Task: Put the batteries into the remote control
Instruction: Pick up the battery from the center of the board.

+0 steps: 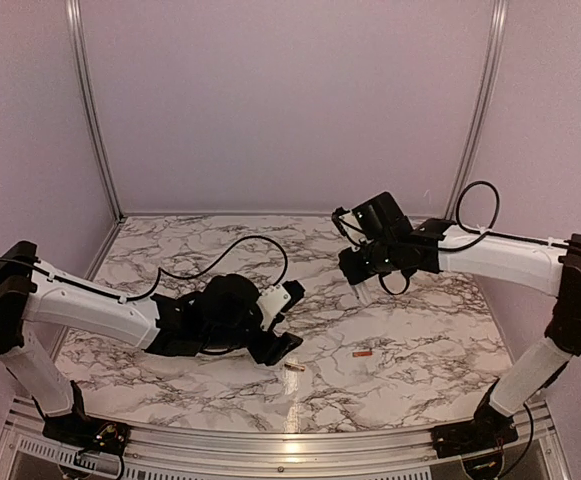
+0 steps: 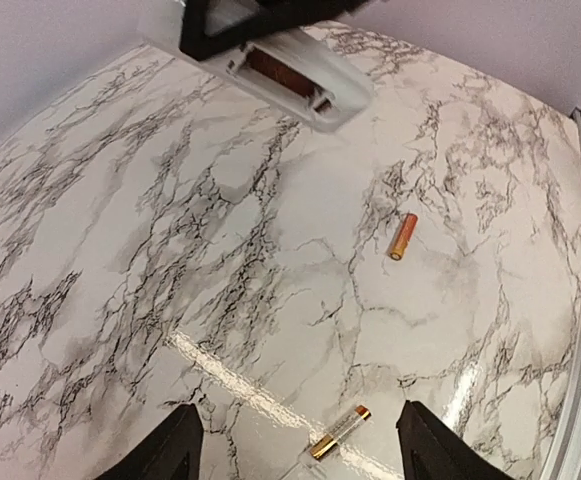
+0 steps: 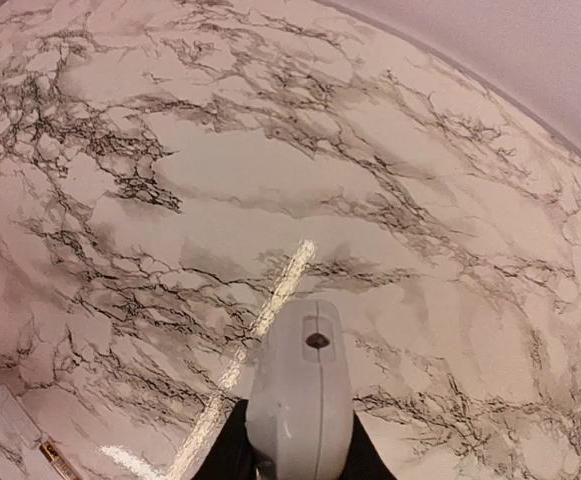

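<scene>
Coppery-orange left battery (image 1: 293, 367) as the likely next pick: best to descend squarely, set the fingers (image 2: 175, 450) across its length, close gently at mid-body to prevent rolling, then lift level toward the remote control (image 3: 305, 390). Left gripper (image 1: 286, 320) spread wide, framing that battery without touching. Right gripper (image 1: 362, 285) clamped on the remote, raised off the marble table (image 1: 190, 250). Both batteries slim, tiny, gold-ended, flat on the marble on the arm-base side of the remote, well apart: near battery (image 1: 361, 353) almost straight before the remote, left battery further to the remote's left. Remote white, open recess showing something reddish-brown, unclear what.
</scene>
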{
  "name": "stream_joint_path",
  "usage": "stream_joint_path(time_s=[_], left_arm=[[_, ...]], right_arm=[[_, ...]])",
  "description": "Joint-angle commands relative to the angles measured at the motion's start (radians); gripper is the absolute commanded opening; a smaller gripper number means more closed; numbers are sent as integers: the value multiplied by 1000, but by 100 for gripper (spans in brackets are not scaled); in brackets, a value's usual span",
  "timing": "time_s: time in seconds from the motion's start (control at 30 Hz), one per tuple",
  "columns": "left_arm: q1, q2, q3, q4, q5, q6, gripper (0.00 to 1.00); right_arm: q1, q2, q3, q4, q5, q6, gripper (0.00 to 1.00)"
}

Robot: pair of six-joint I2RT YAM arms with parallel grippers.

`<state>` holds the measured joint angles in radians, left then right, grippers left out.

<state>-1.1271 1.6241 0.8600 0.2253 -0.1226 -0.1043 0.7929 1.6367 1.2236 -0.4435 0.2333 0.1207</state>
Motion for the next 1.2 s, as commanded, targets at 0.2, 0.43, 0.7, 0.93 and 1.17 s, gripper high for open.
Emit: stream_joint_path(time_s=[0.2, 0.43, 0.7, 0.93, 1.17], left_arm=[[-31, 233, 250, -450, 252, 446, 49], [-57, 380, 358, -586, 217, 507, 30], [-58, 406, 358, -633, 203, 514, 17], [-57, 387, 347, -615, 180, 458, 8], [-65, 193, 243, -461, 197, 456, 0]], right_arm=[[-168, -201, -143, 70, -418, 85, 0], [-223, -228, -175, 81, -492, 91, 0], [-231, -227, -176, 81, -513, 87, 0], [-232, -222, -174, 88, -544, 90, 0], [-231, -177, -170, 107, -753, 110, 0]])
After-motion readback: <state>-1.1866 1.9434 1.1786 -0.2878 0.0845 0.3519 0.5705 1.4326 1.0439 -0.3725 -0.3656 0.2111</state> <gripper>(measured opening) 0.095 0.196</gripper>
